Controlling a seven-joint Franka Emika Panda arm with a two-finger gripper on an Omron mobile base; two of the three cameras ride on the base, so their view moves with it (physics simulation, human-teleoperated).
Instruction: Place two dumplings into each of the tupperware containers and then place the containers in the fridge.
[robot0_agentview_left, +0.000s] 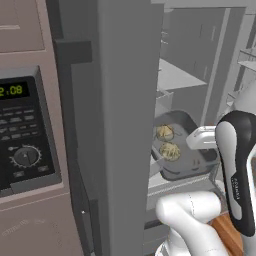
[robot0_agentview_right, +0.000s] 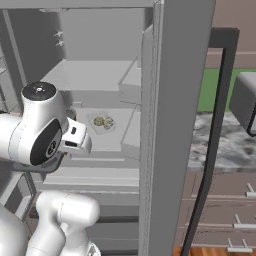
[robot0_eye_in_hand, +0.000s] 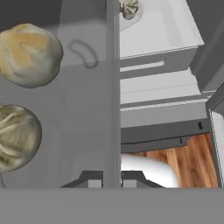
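Tupperware container (robot0_agentview_left: 186, 165) is hanging at the open fridge (robot0_agentview_right: 100, 90), carried level with two dumplings (robot0_agentview_left: 169, 150) sitting inside it. In the hand view the claw (robot0_eye_in_hand: 112, 181) is clenched on the container's thin rim (robot0_eye_in_hand: 113, 87), one dark tip on each side of the wall, with the tray floor and both dumplings lying to the inside of that wall.

Relation that matters: the container is reaching forward from the claw toward the fridge interior, its long axis running from the claw into the fridge. In the left base view it is hovering in front of a pale fridge shelf (robot0_agentview_left: 175, 75). Whether its base is touching a shelf is not clear from these views.

A second container (robot0_agentview_right: 103, 122) with dumplings is already lying on a fridge shelf, deeper inside; in the hand view it is peeking in at the top (robot0_eye_in_hand: 130, 8), beyond the held rim.

Arm pose: the forearm is standing nearly upright just outside the fridge opening, with the wrist bent forward and the hand pointing inward at roughly shelf height.

Judgement: this is looking like the last container going in. The coming move is likely calling for a lift to a higher level before letting go; tilting is risking a rolling dumpling.
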